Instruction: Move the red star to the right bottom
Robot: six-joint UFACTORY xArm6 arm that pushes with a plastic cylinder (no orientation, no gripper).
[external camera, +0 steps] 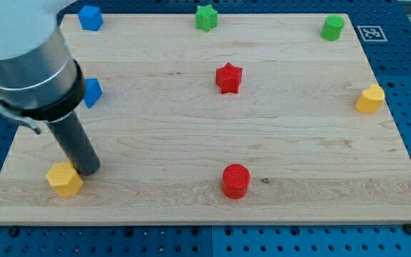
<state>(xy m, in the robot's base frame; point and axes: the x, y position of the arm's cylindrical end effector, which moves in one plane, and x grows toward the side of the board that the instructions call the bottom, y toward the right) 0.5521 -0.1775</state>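
Observation:
The red star (228, 78) lies on the wooden board (191, 128), a little above and right of the middle. My tip (88, 170) rests on the board at the view's lower left, far left of and below the star. It sits just right of a yellow hexagon block (64, 178), close to touching it. A red cylinder (235, 180) stands near the bottom edge, below the star.
A blue block (90, 17) sits at the top left and another blue block (92, 92) is partly hidden behind the arm. A green star (205, 17) is at top centre, a green cylinder (332, 28) at top right, a yellow block (369, 98) at the right edge.

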